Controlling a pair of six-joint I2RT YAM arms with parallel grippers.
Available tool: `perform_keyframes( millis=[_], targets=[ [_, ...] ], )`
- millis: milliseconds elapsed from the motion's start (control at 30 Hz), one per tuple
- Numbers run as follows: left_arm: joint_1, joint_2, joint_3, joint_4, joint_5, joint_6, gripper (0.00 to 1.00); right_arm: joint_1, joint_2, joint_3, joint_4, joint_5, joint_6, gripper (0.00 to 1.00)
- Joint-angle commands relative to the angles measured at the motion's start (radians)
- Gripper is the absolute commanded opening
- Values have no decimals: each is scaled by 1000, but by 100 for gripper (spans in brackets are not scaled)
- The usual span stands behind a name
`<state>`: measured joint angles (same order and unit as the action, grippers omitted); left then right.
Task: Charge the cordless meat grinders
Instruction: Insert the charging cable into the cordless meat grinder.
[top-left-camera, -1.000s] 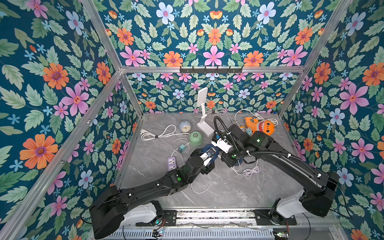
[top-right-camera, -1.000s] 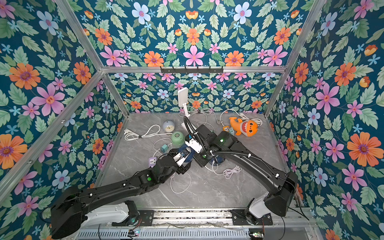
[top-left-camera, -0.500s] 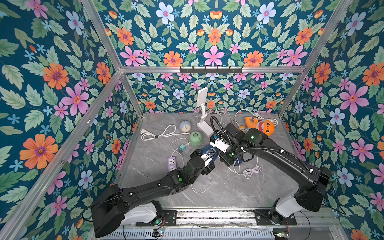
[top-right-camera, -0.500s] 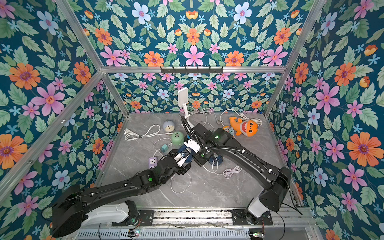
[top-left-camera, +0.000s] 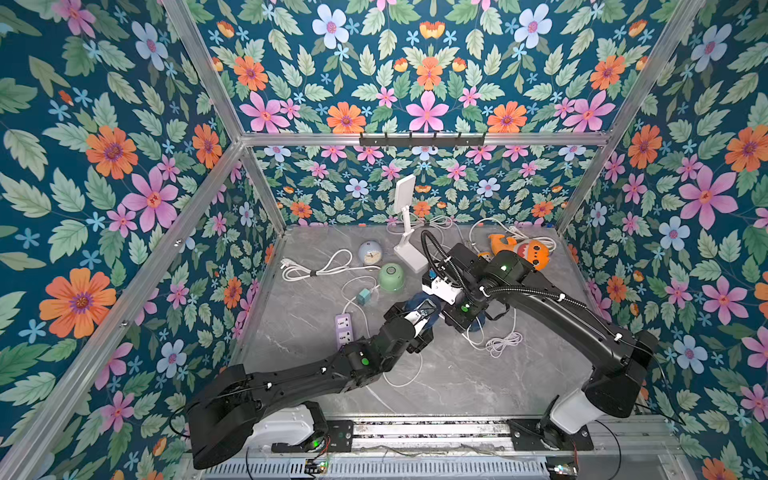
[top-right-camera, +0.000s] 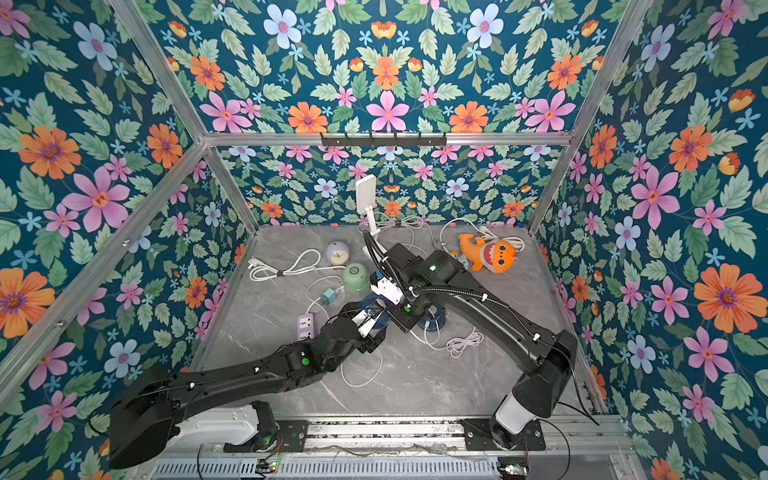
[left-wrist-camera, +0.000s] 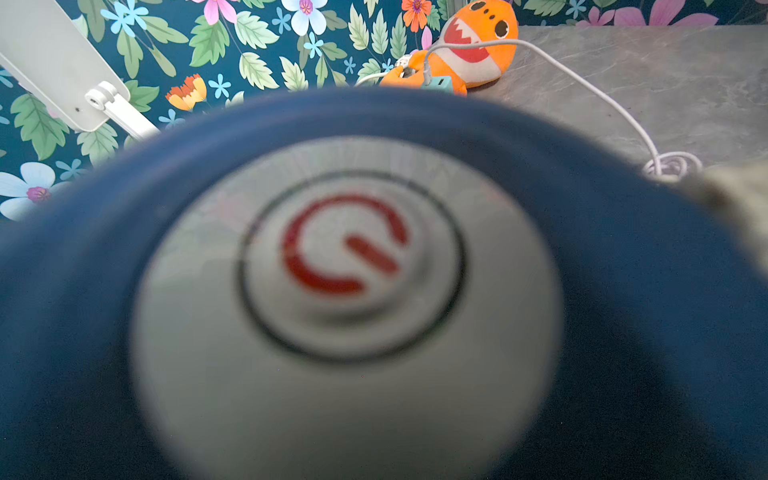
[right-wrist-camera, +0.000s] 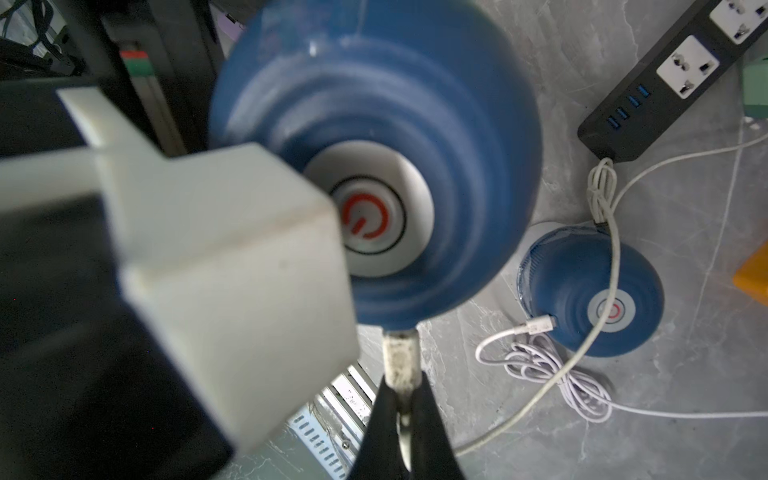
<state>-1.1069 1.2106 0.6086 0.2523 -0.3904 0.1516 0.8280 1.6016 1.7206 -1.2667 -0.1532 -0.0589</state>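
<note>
Above the middle of the tabletop (top-left-camera: 457, 386), a navy grinder (right-wrist-camera: 457, 166) is held off the surface by the left tool (top-left-camera: 420, 311), whose fingers are spread wide against its sides. Its power button is turned toward the left wrist camera. A white plug (right-wrist-camera: 400, 353) is pinched between the pressed-together fingers of the right tool (right-wrist-camera: 402, 401), with its tip touching the grinder's rim; whether it is seated cannot be told. A second navy grinder (right-wrist-camera: 582, 291) is seen on the tabletop just beside, with a white cable (right-wrist-camera: 614, 266) draped over it. The green grinder (top-left-camera: 391, 276) is set farther back, near the clock (top-left-camera: 370, 252).
</note>
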Motion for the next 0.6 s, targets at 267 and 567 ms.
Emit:
perform_keyframes(
  millis=[267,567],
  targets=[
    [35,23,-84,148,136,-12,55,2,-80,-77,313,11,-22,18],
    [100,158,-135,387,160,-85,55,-3,-266,-262,329,106,21,67]
  ],
)
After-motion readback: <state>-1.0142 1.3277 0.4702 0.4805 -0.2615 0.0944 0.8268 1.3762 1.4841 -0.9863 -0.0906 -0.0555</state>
